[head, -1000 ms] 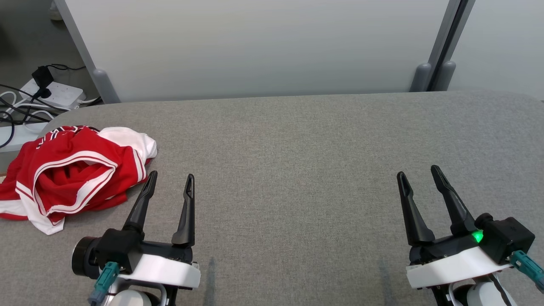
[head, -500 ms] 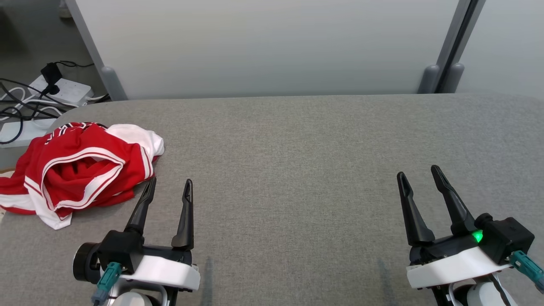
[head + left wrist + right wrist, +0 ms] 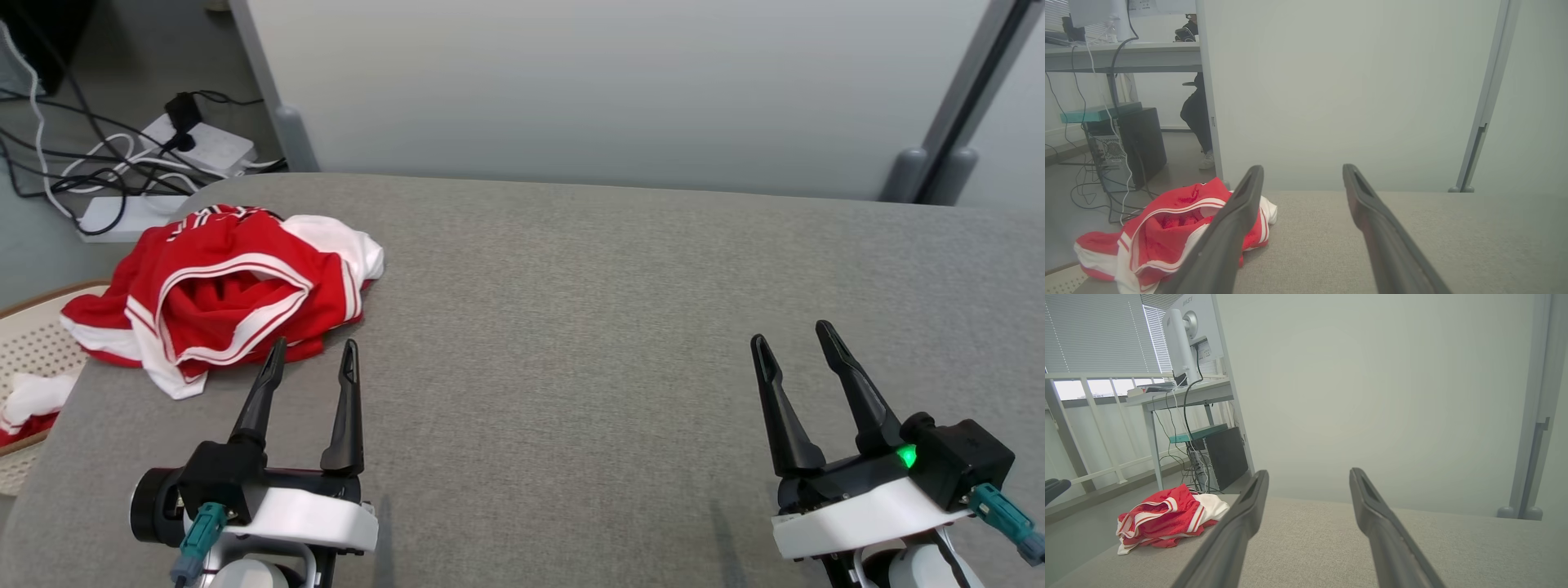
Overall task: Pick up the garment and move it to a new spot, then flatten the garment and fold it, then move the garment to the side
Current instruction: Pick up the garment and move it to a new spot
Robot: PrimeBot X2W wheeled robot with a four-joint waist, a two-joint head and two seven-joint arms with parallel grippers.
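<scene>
Figure: the crumpled red jersey garment with white trim lay bunched at the far left corner of the grey fabric-covered desk, its left part reaching the desk's edge above a pale perforated basket. The left gripper stood with jaws spread and empty, just beside the garment's near hem. The right gripper, equally spread and empty, stood well apart from it at the desk's right side. We judged three risks. A pinch on a single loose layer could lift only part of the heap and leave the rest dragging. A push rather than a pinch could slide the cloth off the edge, into the basket or toward the white power strips and cables on the floor. Hidden folds could carry twists into the flattening step.
</scene>
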